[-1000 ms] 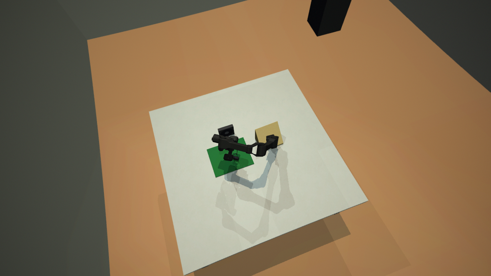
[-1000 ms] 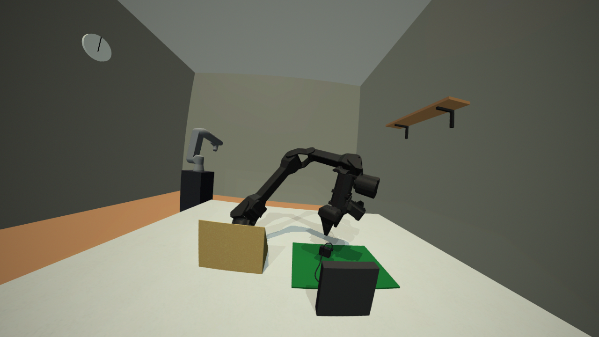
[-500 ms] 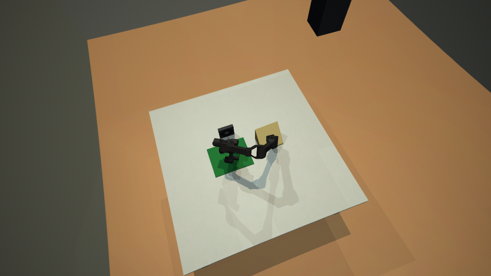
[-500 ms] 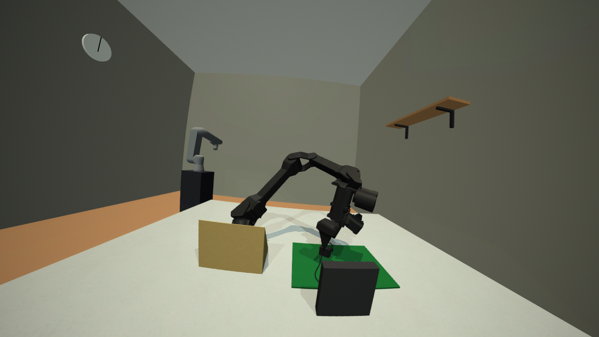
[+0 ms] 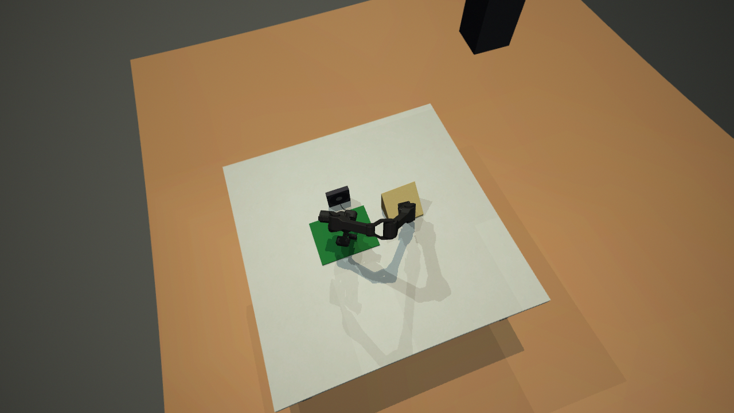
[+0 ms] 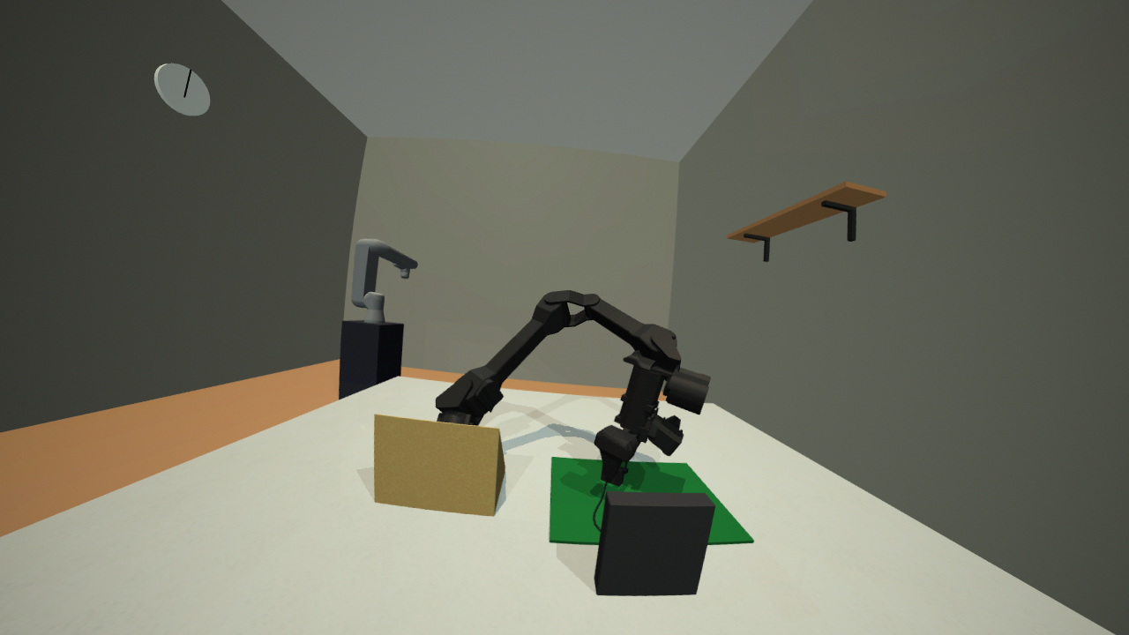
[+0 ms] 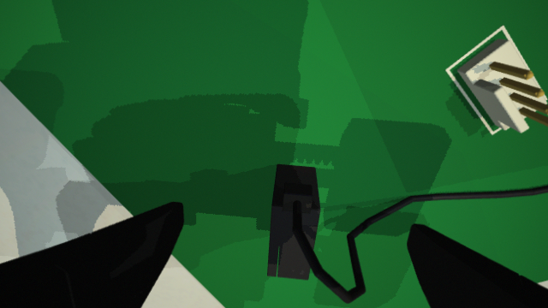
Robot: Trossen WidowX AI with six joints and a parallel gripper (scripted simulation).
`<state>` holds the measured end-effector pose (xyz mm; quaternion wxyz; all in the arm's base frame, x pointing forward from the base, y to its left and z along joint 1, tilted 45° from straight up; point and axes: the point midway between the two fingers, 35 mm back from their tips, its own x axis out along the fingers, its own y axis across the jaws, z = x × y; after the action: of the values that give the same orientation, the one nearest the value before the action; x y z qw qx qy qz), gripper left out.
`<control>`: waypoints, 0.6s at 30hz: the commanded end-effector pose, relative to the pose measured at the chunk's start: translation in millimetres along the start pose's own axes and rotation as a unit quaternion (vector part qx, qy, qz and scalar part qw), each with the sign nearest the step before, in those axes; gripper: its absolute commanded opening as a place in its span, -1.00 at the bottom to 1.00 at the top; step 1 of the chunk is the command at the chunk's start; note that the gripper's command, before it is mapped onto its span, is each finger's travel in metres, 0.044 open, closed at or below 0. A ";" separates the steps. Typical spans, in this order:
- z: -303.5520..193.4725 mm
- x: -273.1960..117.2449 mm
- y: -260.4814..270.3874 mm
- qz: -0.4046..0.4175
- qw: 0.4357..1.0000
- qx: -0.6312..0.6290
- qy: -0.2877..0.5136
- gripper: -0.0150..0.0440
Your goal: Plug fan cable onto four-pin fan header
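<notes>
The black plug [image 7: 283, 231] rests on the green board [image 5: 319, 241] [image 6: 571, 513] [image 7: 364, 43], with its cable [image 7: 462, 197] [image 6: 594, 513] looping off to the right in the wrist view. The white four-pin header [image 7: 507, 107] stands apart at the upper right of the wrist view, its several pins bare. My gripper [image 7: 294, 223] [image 6: 612, 478] is open and points down low over the board, its fingers on either side of the plug with gaps on both sides. The arm hides plug and header in the top view. The black fan [image 5: 338, 197] [image 6: 654, 544] stands upright beside the board.
A tan block [image 5: 402, 192] [image 6: 434, 466] stands beside the arm's base. The white table top [image 5: 287, 169] carries the board, fan and block. A wall shelf [image 6: 812, 212] and a grey arm on a black pedestal [image 6: 369, 354] are farther back.
</notes>
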<state>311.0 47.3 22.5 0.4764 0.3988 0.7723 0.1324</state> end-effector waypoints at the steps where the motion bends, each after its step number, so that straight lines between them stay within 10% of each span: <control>1: 0.6 6.5 0.1 0.003 1.000 0.003 0.001 1.00; 5: 1.0 10.4 0.1 0.003 1.000 0.003 0.001 1.00; 18: 0.7 7.5 0.0 0.000 1.000 0.000 0.001 -0.02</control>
<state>310.0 52.9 17.0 0.4759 0.3990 0.7725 0.1325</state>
